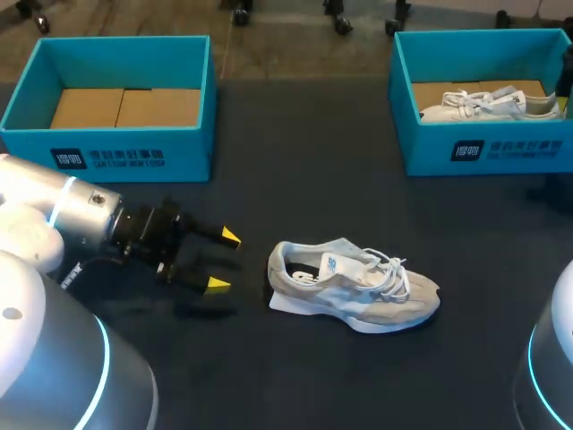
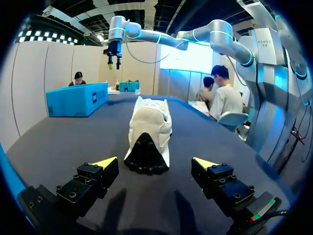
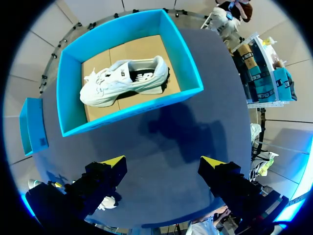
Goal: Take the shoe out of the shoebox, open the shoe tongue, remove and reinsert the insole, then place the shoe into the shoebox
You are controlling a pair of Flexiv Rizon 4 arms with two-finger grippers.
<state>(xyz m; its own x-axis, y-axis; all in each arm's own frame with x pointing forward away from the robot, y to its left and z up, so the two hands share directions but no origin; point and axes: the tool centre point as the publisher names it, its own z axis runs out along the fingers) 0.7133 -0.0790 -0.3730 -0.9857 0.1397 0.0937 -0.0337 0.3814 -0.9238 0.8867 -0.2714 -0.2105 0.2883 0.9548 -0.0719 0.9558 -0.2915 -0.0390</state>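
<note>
A grey and white shoe [image 1: 354, 287] lies on its sole on the dark table, toe to the right, outside both boxes. My left gripper [image 1: 222, 261] hovers low just left of its heel, fingers open and apart from it. In the left wrist view the shoe's heel [image 2: 148, 139] stands straight ahead of the open gripper [image 2: 156, 164], a short way beyond the fingertips. My right gripper [image 3: 164, 164] hangs open high over the table, looking down on the right shoebox [image 3: 188, 56], which holds a second white shoe [image 3: 124, 76]. The head view shows only part of the right gripper.
An empty blue shoebox [image 1: 192, 134] with a cardboard floor stands at the back left. The blue shoebox [image 1: 501, 148] at the back right holds the white shoe [image 1: 488, 103]. Part of my right arm's body [image 1: 551, 358] fills the near right corner.
</note>
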